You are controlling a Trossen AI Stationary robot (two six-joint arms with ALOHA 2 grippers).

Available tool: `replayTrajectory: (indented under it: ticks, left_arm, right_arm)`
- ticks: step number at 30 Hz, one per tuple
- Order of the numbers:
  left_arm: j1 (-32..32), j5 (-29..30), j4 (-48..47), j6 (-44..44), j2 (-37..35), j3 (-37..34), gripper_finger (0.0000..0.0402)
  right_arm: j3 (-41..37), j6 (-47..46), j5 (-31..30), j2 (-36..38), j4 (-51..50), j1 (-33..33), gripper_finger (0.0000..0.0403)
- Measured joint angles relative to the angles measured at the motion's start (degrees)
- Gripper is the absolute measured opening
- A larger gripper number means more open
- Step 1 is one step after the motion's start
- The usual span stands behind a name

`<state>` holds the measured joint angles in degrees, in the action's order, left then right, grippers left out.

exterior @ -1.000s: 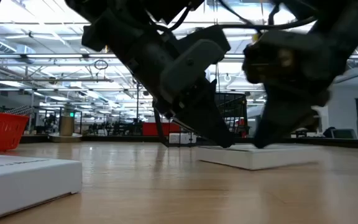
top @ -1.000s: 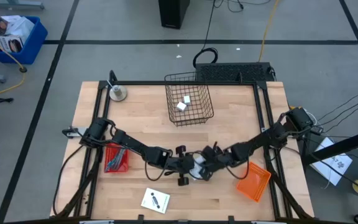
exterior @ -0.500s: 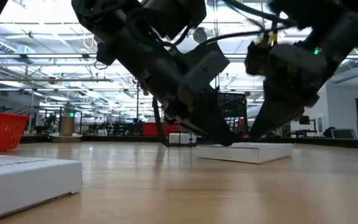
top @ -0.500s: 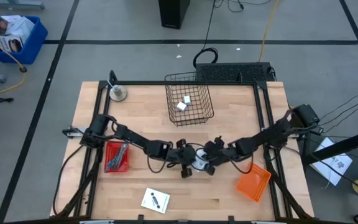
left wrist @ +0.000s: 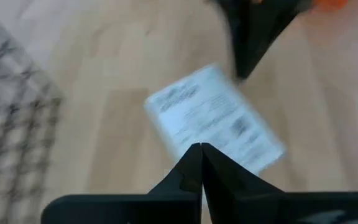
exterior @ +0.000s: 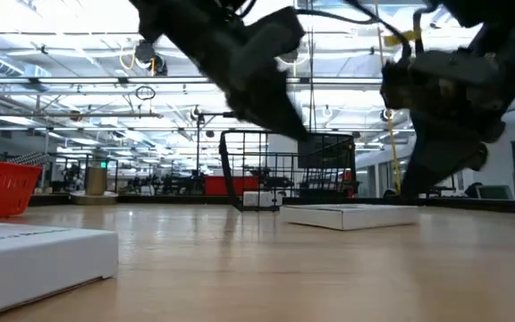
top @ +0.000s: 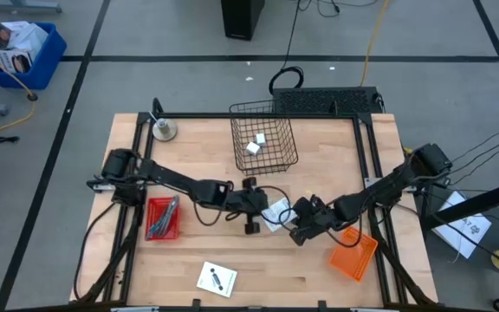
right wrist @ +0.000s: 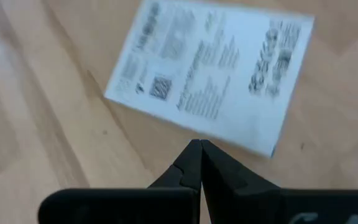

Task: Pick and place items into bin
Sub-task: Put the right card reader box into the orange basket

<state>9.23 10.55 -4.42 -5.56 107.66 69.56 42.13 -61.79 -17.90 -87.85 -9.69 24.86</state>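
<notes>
A flat white box with black print [top: 275, 213] lies flat on the wooden table near its middle; it also shows in the low view [exterior: 351, 215]. My left gripper [top: 265, 206] hangs shut just above the box's left side, its fingertips [left wrist: 201, 150] closed together. My right gripper [top: 293, 225] is shut as well [right wrist: 197, 147] and stands off the box's near right corner, raised above the table [exterior: 411, 190]. Neither touches the box. The wire bin [top: 264, 143] stands at the far middle with small white blocks [top: 255, 144] in it.
A red tray [top: 162, 218] with tools in it sits at the left, an orange tray [top: 354, 254] at the near right. A white card with black marks [top: 216, 279] lies near the front edge. A round metal object [top: 165, 131] stands at the far left corner.
Both grippers have lifted off the white box. My left gripper has risen and drawn toward the far edge; my right gripper has risen a little. The box has slid a little toward the far edge and lies flat.
</notes>
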Motion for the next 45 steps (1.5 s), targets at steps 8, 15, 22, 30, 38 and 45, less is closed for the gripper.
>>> replayTrajectory:
  ticks: [8, 15, 22, 30, 38, 45]
  left_arm:
    - [-4.8, -0.7, -7.5, -2.0, 2.5, 0.0, 0.0009]
    - [-7.2, -9.6, -2.3, -4.1, 8.7, 0.0, 0.0006]
    - [-5.5, -13.9, 0.4, -8.9, 9.9, 0.0, 0.0004]
    - [-1.0, -19.0, 4.4, -11.6, 10.2, 0.0, 0.0004]
    - [0.7, -18.9, 6.6, -11.5, 10.1, -0.1, 0.0017]
    - [0.8, -17.4, 5.2, -11.5, 10.1, -0.1, 0.0012]
  right_arm:
    - [0.2, -7.5, 0.7, -5.5, 2.8, -0.3, 0.0000]
    - [0.3, -8.8, -1.1, -8.3, 4.4, -1.3, 0.0000]
    - [0.2, -5.5, -5.9, -8.0, 5.4, -1.9, 0.0000]
    - [-0.2, 0.9, -15.0, -8.6, 11.8, -2.3, 0.0000]
    - [-0.2, 6.6, -13.0, -8.1, 18.7, -3.5, 0.0000]
    - [-0.2, 7.9, -10.7, -8.2, 20.9, -2.5, 0.0000]
